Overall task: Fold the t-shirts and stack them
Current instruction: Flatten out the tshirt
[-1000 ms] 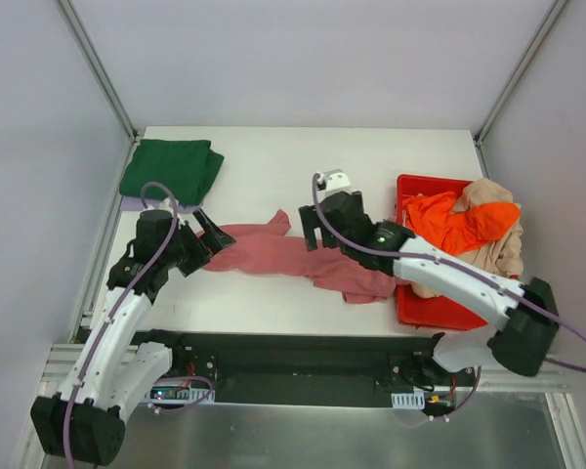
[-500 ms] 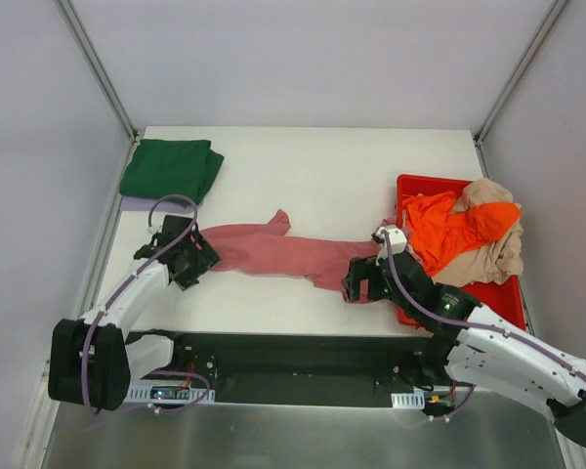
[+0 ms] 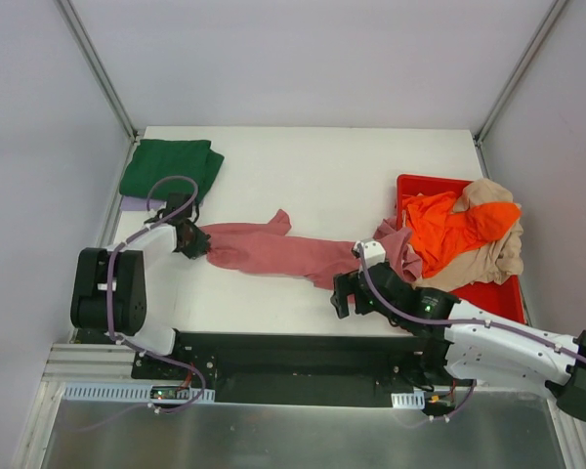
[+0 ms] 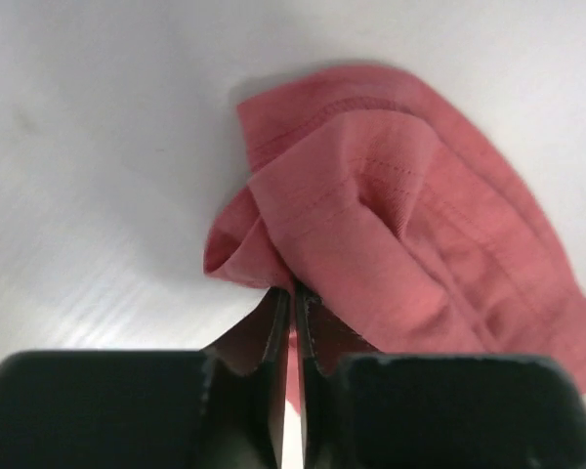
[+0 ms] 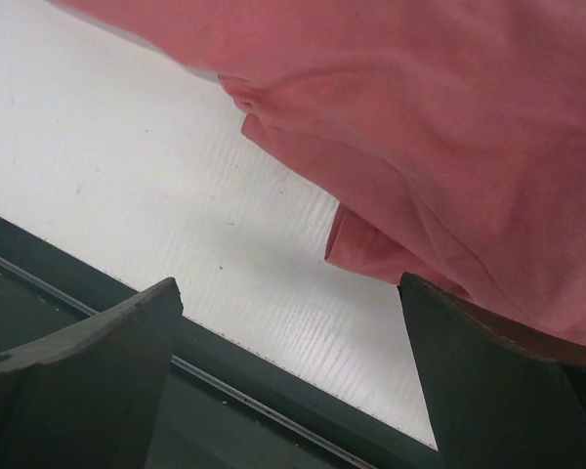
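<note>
**Pinching the rose-red t-shirt at its left end with the left hand**

Clamps a bunched fold of hem between fingers brought almost together. Shows, in the left wrist view, the left hand with red cloth caught in the narrow slit and the rose-red t-shirt spreading away in creases over the white tabletop. Stretches that shirt in a long, crumpled band across the middle of the tabletop, with one sleeve poking up near the centre and the right end bunched against the left wall of the red bin.

Keeps the right hand low at the near edge of the tabletop, just beside the shirt's right bunch, jaws spread wide and gripping nothing. Puts the rose-red t-shirt above the right hand in the right wrist view, with bare tabletop between the fingers. Cannot tell whether the right finger touches the cloth.

Stacks a folded green t-shirt on a lilac t-shirt at the far left corner. Heaps an orange t-shirt and a beige t-shirt in the red bin.
</note>
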